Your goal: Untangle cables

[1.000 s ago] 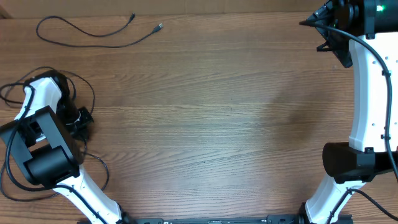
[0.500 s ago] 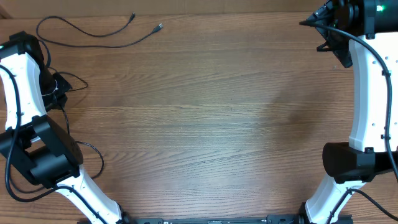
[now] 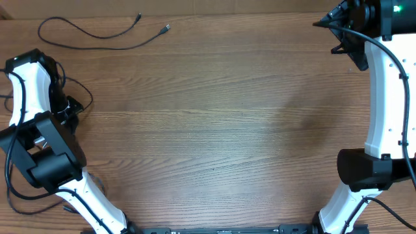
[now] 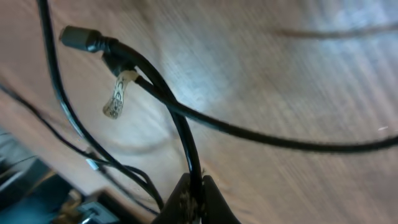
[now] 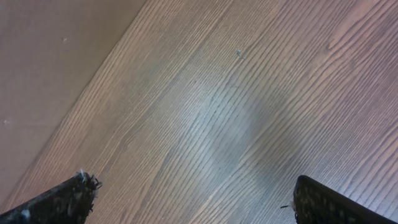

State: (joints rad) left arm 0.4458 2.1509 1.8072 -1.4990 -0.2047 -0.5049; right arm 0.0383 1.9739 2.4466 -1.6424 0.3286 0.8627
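One black cable [image 3: 97, 47] lies by itself along the table's far left, and its two plug ends [image 3: 167, 28] are apart. More thin black cables [image 3: 84, 91] loop around my left arm at the left edge. My left gripper [image 3: 70, 108] hovers there. In the left wrist view the left gripper [image 4: 197, 186] is shut on a black cable [image 4: 180, 118]. That cable rises to a plug [image 4: 78, 38] with a small pale tie [image 4: 117, 96] just below it. A second cable [image 4: 280, 140] crosses it. My right gripper [image 3: 338, 34] is at the far right corner. The right gripper [image 5: 199, 205] is open over bare wood.
The wooden table [image 3: 214, 117] ends at its back edge [image 5: 74, 87] just beyond the right gripper. Thicker black wiring [image 3: 13, 185] of the left arm hangs at the near left by the arm's base. The right arm's white link [image 3: 387, 97] stands along the right edge.
My left gripper swung toward the back of the table with the cable, then came part of the way back. The loops around it shifted with it. The right arm stayed still.
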